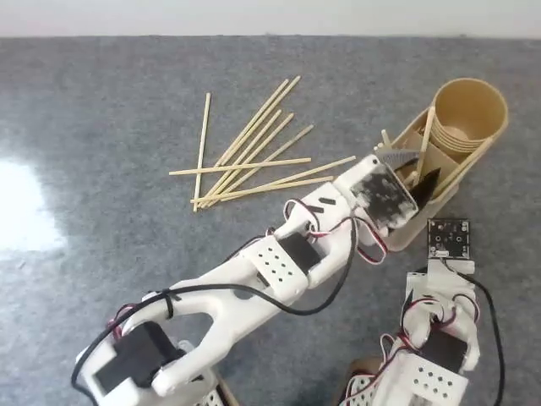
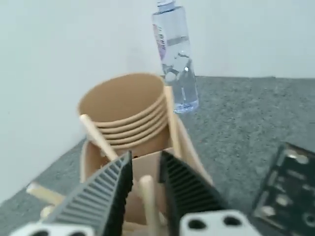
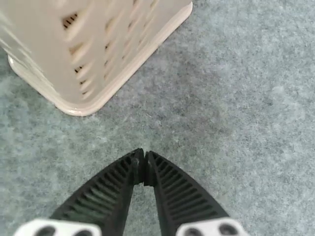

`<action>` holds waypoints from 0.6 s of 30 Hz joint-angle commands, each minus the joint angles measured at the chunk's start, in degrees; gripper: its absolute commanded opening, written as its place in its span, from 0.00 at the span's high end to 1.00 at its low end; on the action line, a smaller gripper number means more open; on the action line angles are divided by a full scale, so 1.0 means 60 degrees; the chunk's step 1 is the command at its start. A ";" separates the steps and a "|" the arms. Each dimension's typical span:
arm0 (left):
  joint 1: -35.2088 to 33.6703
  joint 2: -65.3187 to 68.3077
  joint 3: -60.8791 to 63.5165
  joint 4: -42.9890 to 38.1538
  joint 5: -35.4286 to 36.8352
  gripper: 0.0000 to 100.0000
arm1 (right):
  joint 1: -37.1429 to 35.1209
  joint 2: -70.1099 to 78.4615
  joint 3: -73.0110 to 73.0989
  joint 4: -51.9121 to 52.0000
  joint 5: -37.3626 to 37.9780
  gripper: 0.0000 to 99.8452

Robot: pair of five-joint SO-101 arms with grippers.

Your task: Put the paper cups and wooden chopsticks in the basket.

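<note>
Left gripper [image 2: 145, 157] over basket [image 1: 404, 235]: jaws slightly apart, one chopstick [image 2: 147, 196] standing in the gap, no firm contact visible. Stacked paper cups [image 1: 469, 114] sit inside the basket. Loose wooden chopsticks [image 1: 245, 161] lie on the carpet [image 1: 101, 127], well apart from the basket. Right gripper [image 3: 144, 169] just beside the basket, fingers pressed together, empty.

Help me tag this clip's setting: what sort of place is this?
Likely an indoor test setup: a grey carpet-like surface meeting a plain white wall, a water bottle standing by that wall, and loose chopsticks beside a basket holding stacked paper cups.
</note>
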 commanded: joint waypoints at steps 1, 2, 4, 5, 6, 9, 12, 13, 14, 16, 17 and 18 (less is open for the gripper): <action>0.0044 -0.0234 -0.0125 0.0425 -0.0381 0.98 | -0.0139 -0.0066 0.0176 -0.0183 0.0117 0.99; 0.0015 -0.0396 -0.0110 0.0484 -0.0381 0.98 | -0.0139 -0.0066 0.0176 -0.0183 0.0117 0.99; 0.0015 -0.0938 -0.0022 0.0733 -0.0381 0.98 | -0.0139 -0.0066 0.0176 -0.0183 0.0117 0.99; 0.0015 -0.1275 0.0022 0.0879 -0.0381 0.98 | -0.0139 -0.0066 0.0176 -0.0183 0.0117 0.99; 0.0029 -0.1670 0.0081 0.1011 -0.0410 0.98 | -0.0139 -0.0066 0.0176 -0.0183 0.0117 0.99; 0.0044 -0.2608 0.0081 0.1729 -0.0425 0.99 | -0.0139 -0.0066 0.0176 -0.0183 0.0117 0.99; 0.0044 -0.3238 0.0081 0.2520 -0.0440 0.99 | -0.0139 -0.0066 0.0176 -0.0183 0.0117 0.99; 0.0029 -0.3370 0.0081 0.2740 -0.0440 0.99 | -0.0139 -0.0066 0.0176 -0.0183 0.0117 0.99; 0.0015 -0.3473 0.0081 0.2974 -0.0440 0.99 | -0.0139 -0.0066 0.0176 -0.0183 0.0117 0.99; 0.0015 -0.3590 0.0081 0.3385 -0.0410 0.99 | -0.0139 -0.0066 0.0176 -0.0183 0.0117 0.99; 0.0015 -0.3590 0.0095 0.3531 -0.0396 0.99 | -0.0139 -0.0066 0.0176 -0.0183 0.0117 0.99; 0.0015 -0.3590 0.0154 0.3619 -0.0381 0.99 | -0.0139 -0.0066 0.0176 -0.0183 0.0117 0.99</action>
